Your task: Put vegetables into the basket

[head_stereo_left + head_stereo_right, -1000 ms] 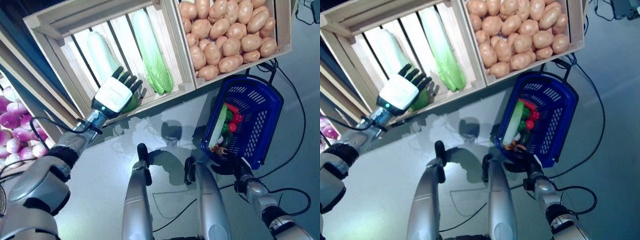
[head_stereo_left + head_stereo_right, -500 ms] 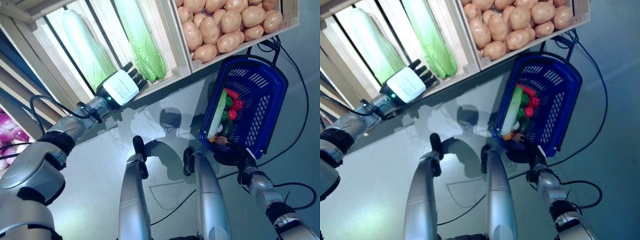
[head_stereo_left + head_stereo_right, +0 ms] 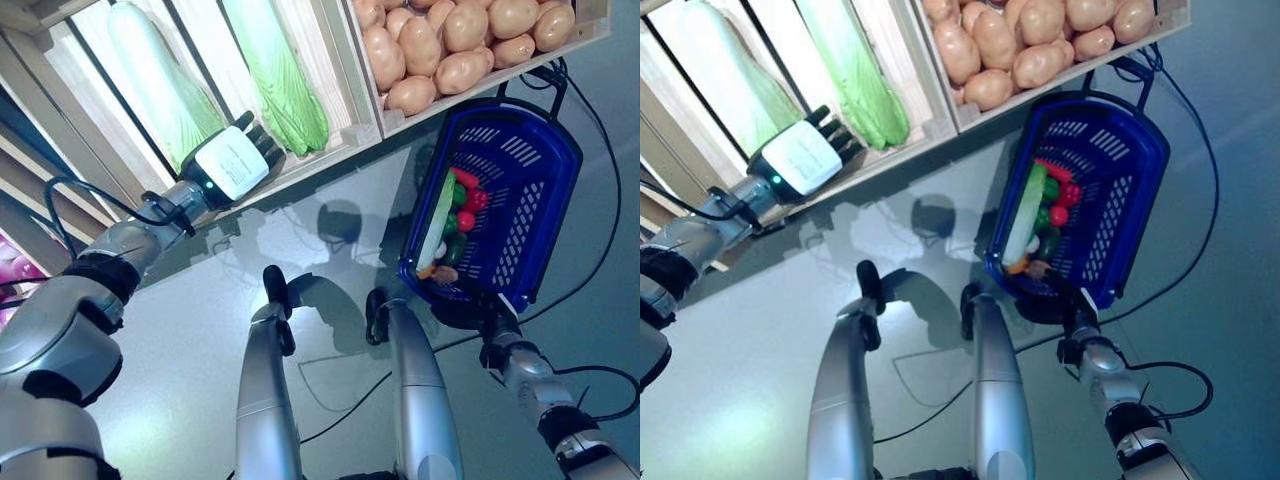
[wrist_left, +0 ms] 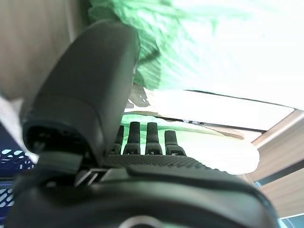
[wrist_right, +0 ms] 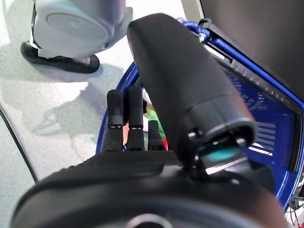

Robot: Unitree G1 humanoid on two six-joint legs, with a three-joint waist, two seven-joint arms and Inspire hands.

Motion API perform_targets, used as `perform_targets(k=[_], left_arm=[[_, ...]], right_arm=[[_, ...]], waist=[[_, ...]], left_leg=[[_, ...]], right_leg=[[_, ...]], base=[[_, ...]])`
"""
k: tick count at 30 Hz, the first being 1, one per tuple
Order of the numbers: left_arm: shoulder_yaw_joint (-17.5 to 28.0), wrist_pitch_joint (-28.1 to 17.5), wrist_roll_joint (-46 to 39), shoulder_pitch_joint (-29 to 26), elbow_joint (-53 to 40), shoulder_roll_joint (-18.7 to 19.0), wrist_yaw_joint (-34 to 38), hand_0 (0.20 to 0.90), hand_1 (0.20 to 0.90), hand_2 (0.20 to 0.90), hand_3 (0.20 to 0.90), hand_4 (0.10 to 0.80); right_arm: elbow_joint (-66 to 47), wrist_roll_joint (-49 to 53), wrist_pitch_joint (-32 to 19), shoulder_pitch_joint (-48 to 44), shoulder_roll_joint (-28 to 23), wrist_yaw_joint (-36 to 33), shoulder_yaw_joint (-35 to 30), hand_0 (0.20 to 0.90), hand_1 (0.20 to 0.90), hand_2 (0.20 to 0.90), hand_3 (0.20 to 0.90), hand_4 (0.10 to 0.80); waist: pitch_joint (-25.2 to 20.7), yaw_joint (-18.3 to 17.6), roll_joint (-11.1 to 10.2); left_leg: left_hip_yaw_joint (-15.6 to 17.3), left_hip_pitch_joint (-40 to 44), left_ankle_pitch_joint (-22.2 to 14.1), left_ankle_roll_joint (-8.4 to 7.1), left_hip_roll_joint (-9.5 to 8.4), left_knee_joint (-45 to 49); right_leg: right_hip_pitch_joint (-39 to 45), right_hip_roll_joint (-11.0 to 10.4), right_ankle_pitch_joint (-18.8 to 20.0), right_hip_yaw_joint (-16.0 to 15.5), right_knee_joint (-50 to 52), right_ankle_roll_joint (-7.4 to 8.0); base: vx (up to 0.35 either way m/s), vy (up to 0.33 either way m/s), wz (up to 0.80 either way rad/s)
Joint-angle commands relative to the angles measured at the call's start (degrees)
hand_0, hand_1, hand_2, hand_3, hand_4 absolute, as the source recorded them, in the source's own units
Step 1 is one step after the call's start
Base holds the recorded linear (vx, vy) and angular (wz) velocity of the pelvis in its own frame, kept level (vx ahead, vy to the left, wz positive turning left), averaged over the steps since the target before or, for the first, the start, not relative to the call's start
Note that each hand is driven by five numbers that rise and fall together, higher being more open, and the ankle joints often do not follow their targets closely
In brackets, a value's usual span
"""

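Observation:
Two long pale-green cabbages lie in a slatted wooden crate (image 3: 335, 150). My left hand (image 3: 235, 160) reaches into that crate with straight fingers (image 4: 147, 137), resting against the leafy lower end of the left cabbage (image 3: 160, 80); its leaves (image 4: 199, 42) fill the left wrist view. The other cabbage (image 3: 275, 80) lies just to the right of the hand. A blue basket (image 3: 525, 210) hangs tilted over the floor at the right, holding a long pale-green vegetable (image 3: 438, 222) and small red and green ones (image 3: 468, 200). My right hand (image 5: 126, 123) grips the basket's lower rim (image 5: 266, 128) and is mostly hidden under it in the eye views.
A second crate full of potatoes (image 3: 450, 40) sits directly above the basket. The crates stand on a slanted wooden shelf that runs on to the left. Grey floor lies beneath.
The camera has shifted downward. My left hand has pushed further into the crate, up against the left cabbage's lower end. The basket stays in my right hand.

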Motion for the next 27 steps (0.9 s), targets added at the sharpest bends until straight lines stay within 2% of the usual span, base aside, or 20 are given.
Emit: perform_targets(k=[1,9,13,14,15,16,27], left_arm=[[6.6,8.0,-0.8,-3.5,-0.2,6.1,7.4,0.9,0.9,0.9,0.9,0.8],[8.8,8.7,-0.1,-1.6,-0.1,7.5,5.8,0.9,0.9,0.9,0.9,0.8],[9.9,9.6,-2.9,0.0,-0.1,8.0,6.2,0.9,0.9,0.9,0.9,0.8],[10.0,9.7,-3.2,0.1,0.2,8.0,6.4,0.804,0.804,0.804,0.804,0.736],[10.2,9.6,-2.8,0.3,0.4,8.0,6.7,0.462,0.462,0.462,0.462,0.508],[10.0,9.3,-2.6,0.2,0.8,8.0,7.2,0.3,0.3,0.3,0.3,0.4],[9.4,10.1,-1.9,-1.3,0.5,8.4,8.0,0.3,0.3,0.3,0.3,0.4]], right_arm=[[-1.5,2.8,-2.1,5.6,-3.9,-3.6,-3.6,0.9,0.9,0.9,0.9,0.8],[-2.2,2.7,-2.0,5.7,-4.3,-4.0,-4.1,0.9,0.9,0.9,0.9,0.8],[-2.6,3.0,-1.2,5.3,-5.0,-4.2,-4.2,0.9,0.9,0.9,0.9,0.8],[-2.6,3.0,-1.1,5.2,-5.1,-4.2,-4.2,0.9,0.9,0.9,0.9,0.8],[-2.7,3.1,-1.0,5.1,-5.2,-4.2,-4.3,0.9,0.9,0.9,0.9,0.8],[-2.4,3.1,-1.2,4.9,-5.3,-3.9,-4.4,0.9,0.9,0.9,0.9,0.8],[-2.3,3.5,-0.6,3.7,-6.4,-4.2,-4.4,0.9,0.9,0.9,0.9,0.8]], waist=[[0.0,0.1,0.8],[0.0,0.7,1.0],[0.0,1.0,1.0],[0.0,1.0,1.0],[0.0,1.0,1.0],[0.0,1.1,0.9],[0.0,1.3,0.8]], left_leg=[[-0.1,1.9,-16.5,0.12,0.57,12.6],[-0.2,1.7,-16.2,-0.03,0.1,12.0],[-0.1,1.7,-15.6,-0.17,0.34,11.1],[-0.2,1.8,-15.5,-0.26,0.36,11.0],[-0.2,1.9,-15.5,-0.3,0.36,10.8],[-0.2,1.9,-15.4,-0.32,0.37,10.6],[0.5,2.7,-15.1,-0.27,0.0,9.2]], right_leg=[[1.8,-0.4,11.2,2.5,-9.9,2.28],[1.7,-0.8,11.3,2.0,-10.3,2.23],[1.6,-1.0,11.2,1.6,-10.4,2.11],[1.7,-1.1,11.2,1.5,-10.5,2.13],[1.8,-1.1,11.2,1.4,-10.6,2.15],[1.8,-1.1,11.2,1.3,-10.6,2.18],[2.5,-1.2,11.4,0.7,-11.7,2.15]], base=[[0.0,0.0,0.0],[-0.007,0.003,0.01],[0.0,0.0,0.0],[0.0,0.0,0.0],[0.0,0.0,0.0],[0.0,0.0,0.0],[-0.005,0.002,0.01]])
